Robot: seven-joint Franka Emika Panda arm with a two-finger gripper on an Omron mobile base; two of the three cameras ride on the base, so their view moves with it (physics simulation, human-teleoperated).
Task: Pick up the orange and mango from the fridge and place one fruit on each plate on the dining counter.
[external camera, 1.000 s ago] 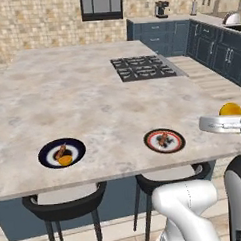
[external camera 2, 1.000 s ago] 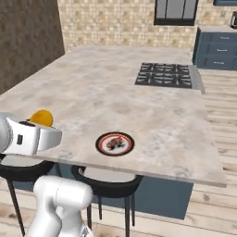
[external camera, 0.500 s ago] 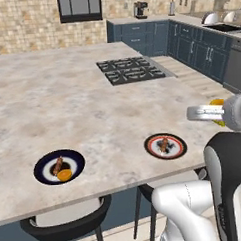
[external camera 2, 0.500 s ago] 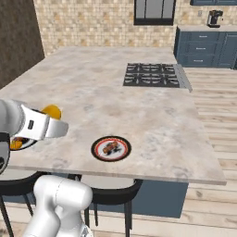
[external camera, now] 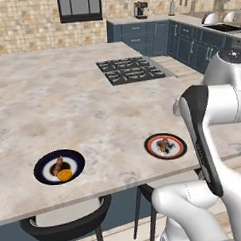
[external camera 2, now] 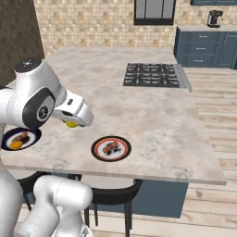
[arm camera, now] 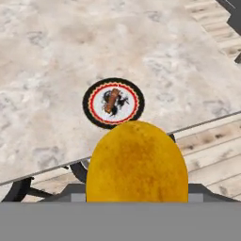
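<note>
My gripper (external camera 2: 74, 119) is shut on the yellow oval mango (external camera 2: 71, 124), which hangs above the dining counter (external camera 2: 152, 111) near its front edge. The hand view has the mango (arm camera: 136, 162) large in the foreground, hiding the fingertips. Beyond it lies the red-rimmed plate (arm camera: 113, 103) with a brown sausage-like piece on it. That plate (external camera 2: 111, 148) sits a little ahead of and below the gripper. The blue-rimmed plate (external camera: 59, 167) holds the orange (external camera: 64, 174) beside another brown piece. My arm (external camera: 203, 128) hides the gripper in the left base view.
A black gas hob (external camera: 132, 70) is set in the far part of the counter. Dark stools (external camera: 68, 225) stand under the front edge. Blue wall cabinets (external camera: 153, 35) line the back, and wooden floor (external camera 2: 217, 115) runs along the counter's right side.
Both base views have shifted, so the base has driven along the counter. The arm has swung inward, bringing the mango from beside the counter's edge to over the top near the red-rimmed plate.
</note>
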